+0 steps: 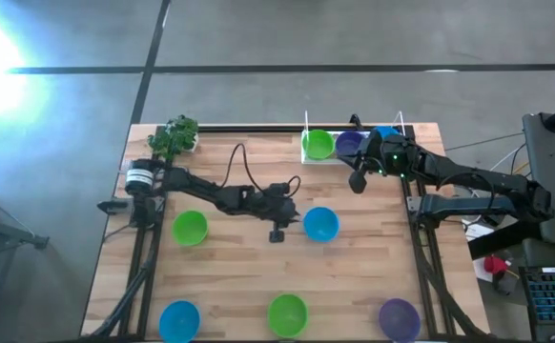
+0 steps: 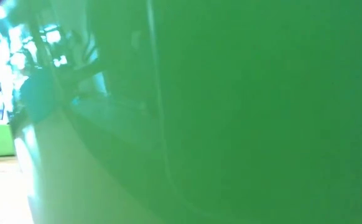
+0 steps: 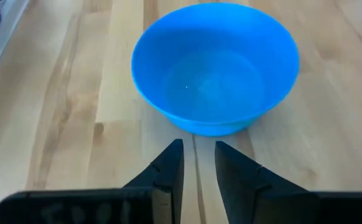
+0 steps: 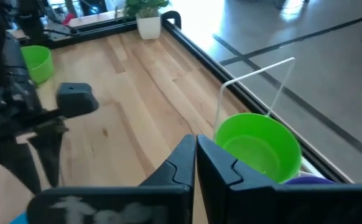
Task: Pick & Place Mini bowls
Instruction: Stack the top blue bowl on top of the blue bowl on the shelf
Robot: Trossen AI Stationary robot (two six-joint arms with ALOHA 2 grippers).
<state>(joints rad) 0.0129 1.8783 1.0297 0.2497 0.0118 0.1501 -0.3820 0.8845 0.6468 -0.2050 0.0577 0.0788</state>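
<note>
At table centre, the left gripper (image 3: 198, 163), fingers nearly pressed together, faces a blue mini bowl (image 1: 320, 224) at its three o'clock: approach step, probably; it must spread first. Right gripper (image 4: 195, 163), closed empty, hovers beside the green bowl (image 4: 259, 147) at twelve o'clock.

A robotics lab: framed wooden table (image 1: 249, 276) on concrete floor (image 1: 258, 38), cabling.

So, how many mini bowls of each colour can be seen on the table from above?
Green: 3
Blue: 3, the last one partly hidden by the right arm
Purple: 2
Total: 8 bowls visible in the high view
</note>
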